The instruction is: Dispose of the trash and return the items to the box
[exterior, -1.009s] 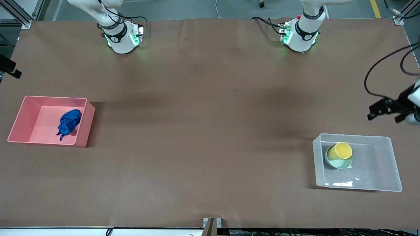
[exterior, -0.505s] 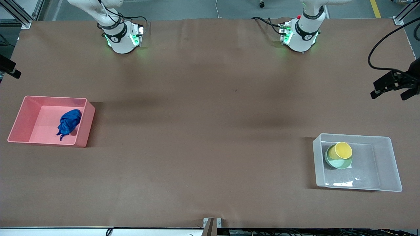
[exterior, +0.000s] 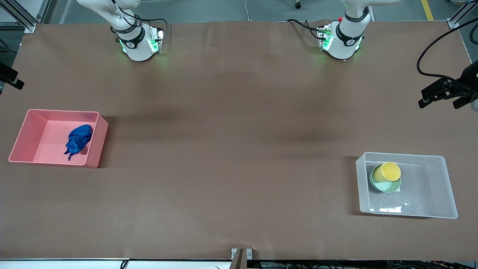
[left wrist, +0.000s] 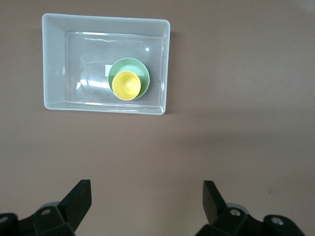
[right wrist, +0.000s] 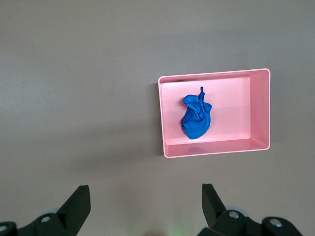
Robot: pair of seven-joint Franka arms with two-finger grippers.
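The trash, a blue wad (exterior: 78, 138) (right wrist: 197, 118), lies inside the pink bin (exterior: 98, 147) (right wrist: 214, 150) at the right arm's end of the table. The yellow cup (exterior: 390, 172) (left wrist: 126, 84) rests tilted in the mint-green bowl (exterior: 388, 186) (left wrist: 133, 65). Both sit in the clear box (exterior: 440, 186) (left wrist: 54, 59) at the left arm's end. My left gripper (exterior: 438, 104) (left wrist: 146, 194) hangs open and empty over bare table beside the box. My right gripper (right wrist: 146, 196) is open and empty, high above the table, and shows only partly at the front view's edge (exterior: 11, 77).
Both robot bases (exterior: 138, 41) (exterior: 341, 39) stand at the table edge farthest from the front camera. Brown table covering (exterior: 231, 149) stretches between the two bins. A black cable (exterior: 429, 48) loops up from the left gripper.
My left gripper has moved away from the clear box, toward the robots' side of the table, then slowed. The right arm and all the objects have stayed put.
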